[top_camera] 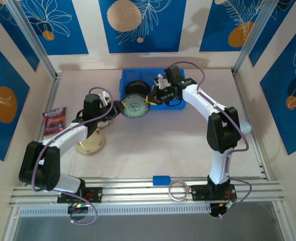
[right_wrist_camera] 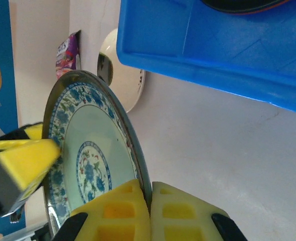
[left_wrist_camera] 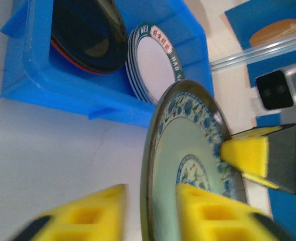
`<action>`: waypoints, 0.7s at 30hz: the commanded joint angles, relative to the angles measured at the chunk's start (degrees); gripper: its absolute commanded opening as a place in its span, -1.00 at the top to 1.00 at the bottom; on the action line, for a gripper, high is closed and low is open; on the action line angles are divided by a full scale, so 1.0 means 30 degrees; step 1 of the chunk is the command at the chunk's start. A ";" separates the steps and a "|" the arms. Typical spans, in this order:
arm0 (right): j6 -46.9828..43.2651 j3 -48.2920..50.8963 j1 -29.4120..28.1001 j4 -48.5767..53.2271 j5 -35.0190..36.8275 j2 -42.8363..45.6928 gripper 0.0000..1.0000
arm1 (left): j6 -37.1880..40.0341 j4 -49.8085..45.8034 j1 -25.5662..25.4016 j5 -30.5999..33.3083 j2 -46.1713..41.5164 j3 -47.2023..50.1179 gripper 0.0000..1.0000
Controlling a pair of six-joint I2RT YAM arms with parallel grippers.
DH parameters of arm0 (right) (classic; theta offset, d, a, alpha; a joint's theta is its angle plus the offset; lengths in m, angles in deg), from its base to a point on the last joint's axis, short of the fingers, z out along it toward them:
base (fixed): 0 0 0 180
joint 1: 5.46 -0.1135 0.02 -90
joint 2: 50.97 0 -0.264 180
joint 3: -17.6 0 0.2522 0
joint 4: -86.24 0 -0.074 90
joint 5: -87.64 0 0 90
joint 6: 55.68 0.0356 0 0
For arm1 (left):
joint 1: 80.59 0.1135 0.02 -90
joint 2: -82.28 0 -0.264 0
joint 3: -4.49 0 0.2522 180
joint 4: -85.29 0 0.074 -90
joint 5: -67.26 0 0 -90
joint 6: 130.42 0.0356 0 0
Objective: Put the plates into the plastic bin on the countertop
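A blue-patterned plate is seen passed between two arms just outside the blue plastic bin, at 7 o'clock from the bin's centre and close against its near-left corner. In the right wrist view, the right end effector is shown pinched tight on the plate's rim, the thin edge sandwiched between its two yellow pads. In the left wrist view, the left end effector is shown with its yellow fingers parted around the opposite rim of the plate, a clear gap left on the outer side, so no grip is made there. From overhead, the left end effector is placed at the plate's 9 o'clock and the right end effector at its 2 o'clock. The bin is set at 12 o'clock on the tabletop; inside it a black plate is laid flat beside several green-and-red-rimmed white plates stacked flat. A cream plate is left on the tabletop at 8 o'clock from the held plate, partly covered by the left arm. A pink snack packet is laid at the tabletop's 9 o'clock edge, and a small blue block and a clear tape ring are placed at 6 o'clock on the near rail.
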 commanded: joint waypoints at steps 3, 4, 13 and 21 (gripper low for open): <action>0.1319 -0.2320 0.0748 0.0443 -0.0319 -0.1352 1.00 | 0.0397 0.0276 0.0683 -0.0427 -0.0084 -0.1023 -0.31; 0.1411 -0.2824 0.0860 0.0569 -0.0159 -0.1643 1.00 | 0.0538 -0.0044 0.0763 -0.0336 -0.0172 -0.1133 -0.41; 0.1832 -0.8945 0.1618 0.1871 0.2420 -0.5045 1.00 | 0.1654 -0.2029 0.1936 0.0981 -0.2511 -0.0194 -0.74; 0.0555 -1.1598 0.1730 0.0989 0.4297 -0.7122 1.00 | 0.2663 -0.3356 0.2662 0.1123 -0.4233 0.0391 -0.72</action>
